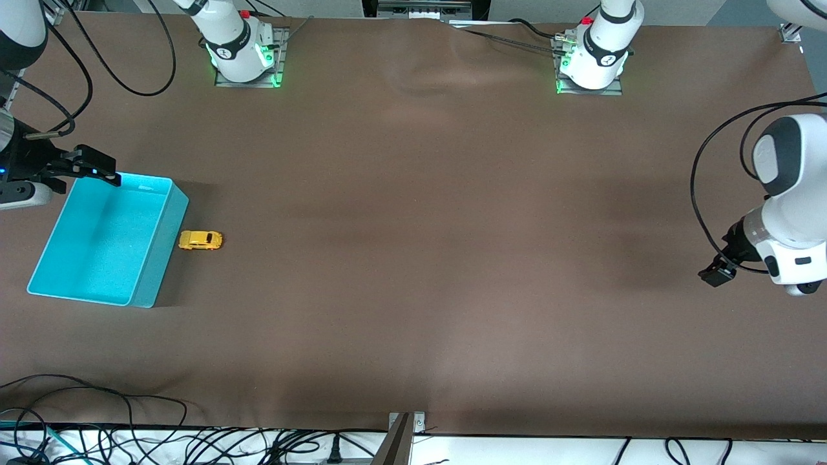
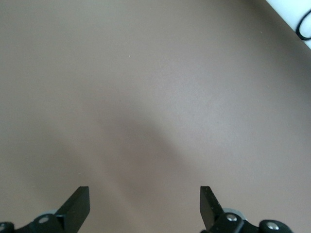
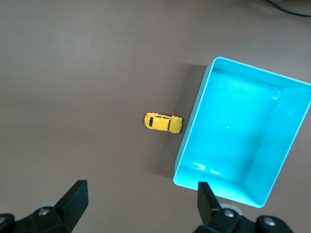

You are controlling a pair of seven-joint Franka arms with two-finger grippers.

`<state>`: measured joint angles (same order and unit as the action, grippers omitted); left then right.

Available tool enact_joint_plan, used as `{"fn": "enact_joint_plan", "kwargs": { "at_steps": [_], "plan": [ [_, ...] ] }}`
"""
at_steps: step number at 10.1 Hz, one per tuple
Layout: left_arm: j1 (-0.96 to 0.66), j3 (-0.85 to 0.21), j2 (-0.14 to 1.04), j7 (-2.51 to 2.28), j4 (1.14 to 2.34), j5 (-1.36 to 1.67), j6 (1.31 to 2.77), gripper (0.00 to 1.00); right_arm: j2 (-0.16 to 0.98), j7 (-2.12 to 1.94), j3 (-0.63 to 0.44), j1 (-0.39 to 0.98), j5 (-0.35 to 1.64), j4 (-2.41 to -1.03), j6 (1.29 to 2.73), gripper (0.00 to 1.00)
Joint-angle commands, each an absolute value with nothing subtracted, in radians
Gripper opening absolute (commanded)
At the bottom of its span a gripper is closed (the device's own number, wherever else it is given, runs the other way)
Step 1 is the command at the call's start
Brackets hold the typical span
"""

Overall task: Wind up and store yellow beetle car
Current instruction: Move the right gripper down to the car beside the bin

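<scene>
The yellow beetle car [image 1: 201, 239] is a tiny yellow toy with dark windows. It stands on the brown table just beside the turquoise bin [image 1: 158, 258], on the side toward the left arm's end. In the right wrist view the car [image 3: 163, 123] lies close to the bin [image 3: 243, 141], which holds nothing. My right gripper [image 1: 102, 169] hangs open and empty over the bin's corner farthest from the front camera [image 3: 141, 201]. Over bare table at the left arm's end, my left gripper [image 1: 716, 274] is moving, open with nothing between its fingers [image 2: 145, 204].
Brown cloth [image 1: 420, 226] covers the whole table. Both arm bases [image 1: 245, 58] [image 1: 591, 61] stand along the edge farthest from the front camera. Loose cables [image 1: 129, 439] and a metal bracket [image 1: 404, 429] lie along the nearest edge.
</scene>
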<state>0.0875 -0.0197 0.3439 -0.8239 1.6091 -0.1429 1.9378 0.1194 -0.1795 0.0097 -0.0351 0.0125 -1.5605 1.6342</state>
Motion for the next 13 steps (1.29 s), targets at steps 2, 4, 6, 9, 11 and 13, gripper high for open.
{"fn": "enact_joint_plan", "kwargs": {
  "at_steps": [2, 4, 6, 9, 11, 13],
  "plan": [
    [0.086, -0.067, 0.347, -0.519, 1.522, -0.118, 1.817, 1.00, 0.123, -0.209, 0.014, -0.029, 0.012, -1.551, 1.582, 1.00],
    [0.097, -0.106, 0.347, -0.392, 1.484, -0.117, 1.769, 1.00, 0.153, -0.218, 0.026, -0.009, 0.008, -1.574, 1.614, 1.00],
    [0.097, -0.135, 0.322, -0.371, 1.471, -0.101, 1.744, 1.00, 0.120, -0.219, 0.043, -0.009, 0.009, -1.719, 1.765, 1.00],
    [0.097, -0.141, 0.296, -0.207, 1.471, -0.095, 1.717, 1.00, 0.126, -0.350, 0.044, -0.017, 0.006, -1.886, 1.976, 1.00],
    [0.095, -0.138, 0.301, -0.139, 1.467, -0.106, 1.717, 1.00, 0.175, -0.513, 0.044, -0.043, 0.002, -1.966, 2.095, 1.00],
    [0.094, -0.137, 0.307, -0.089, 1.466, -0.109, 1.718, 1.00, 0.230, -0.735, 0.046, -0.058, 0.002, -2.023, 2.199, 1.00]
  ]
}}
